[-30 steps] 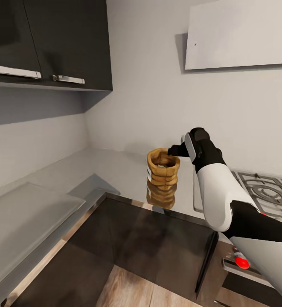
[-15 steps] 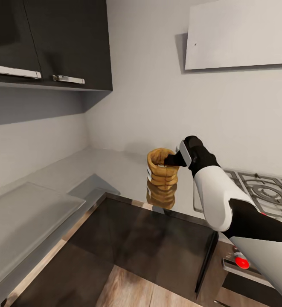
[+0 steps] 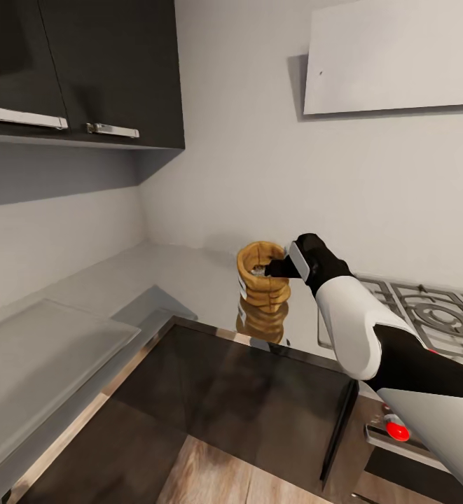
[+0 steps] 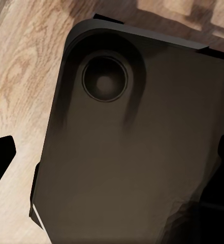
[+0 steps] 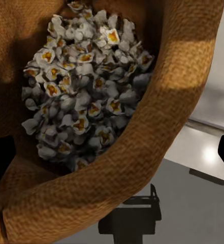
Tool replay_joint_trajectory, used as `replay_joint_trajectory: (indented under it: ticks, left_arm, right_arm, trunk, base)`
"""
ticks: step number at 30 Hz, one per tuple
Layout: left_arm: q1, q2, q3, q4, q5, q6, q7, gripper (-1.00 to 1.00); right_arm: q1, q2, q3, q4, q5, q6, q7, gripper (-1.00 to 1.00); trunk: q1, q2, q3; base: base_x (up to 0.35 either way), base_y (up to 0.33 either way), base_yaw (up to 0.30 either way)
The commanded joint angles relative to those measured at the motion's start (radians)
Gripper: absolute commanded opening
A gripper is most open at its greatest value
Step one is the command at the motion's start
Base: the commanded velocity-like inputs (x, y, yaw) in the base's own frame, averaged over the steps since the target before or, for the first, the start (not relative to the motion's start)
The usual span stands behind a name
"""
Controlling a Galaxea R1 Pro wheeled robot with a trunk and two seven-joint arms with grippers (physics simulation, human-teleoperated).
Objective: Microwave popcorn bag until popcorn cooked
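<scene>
Bag (image 3: 261, 278): I log one small mustard-tan woven sack, upright on the countertop (image 3: 189, 269) just left of the hob, near the back wall. Rolled rim, open mouth, a white label on its left side; my head view shows its reflection in the glossy slab beneath.

Popcorn (image 5: 84, 84): I see a heap of pale whitish bits with amber centres, lying inside the bag, below the rim.

Countertop: grey, mirror-like, running into the corner.
</scene>
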Motion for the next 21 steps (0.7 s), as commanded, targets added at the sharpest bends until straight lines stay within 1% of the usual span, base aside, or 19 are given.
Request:
replay_joint_trajectory:
  ticks: [1,11,12,21]
  left_arm:
    - [0.001,0.000,0.002,-0.002,0.003,-0.001,0.000,1.00]
    - [0.001,0.000,0.003,-0.002,0.004,-0.001,0.001,1.00]
    - [0.001,0.000,0.003,-0.002,0.004,-0.001,0.001,1.00]
    - [0.001,0.000,0.003,-0.002,0.004,-0.001,0.001,1.00]
  right_arm:
    - [-0.001,0.001,-0.008,-0.001,0.006,0.003,-0.001,1.00]
    - [-0.001,0.001,-0.008,0.000,0.004,0.005,-0.001,1.00]
    - [-0.001,0.001,-0.008,0.000,0.004,0.007,-0.001,-1.00]
    - [-0.001,0.001,-0.010,-0.002,0.004,0.018,-0.001,-1.00]
  trunk:
    - [0.000,0.000,-0.001]
    - [0.000,0.000,-0.001]
    - [0.000,0.000,-0.001]
    - [0.000,0.000,-0.001]
  base:
    - [0.000,0.000,0.000]
    - [0.000,0.000,0.000]
    - [0.000,0.000,0.000]
    - [0.000,0.000,0.000]
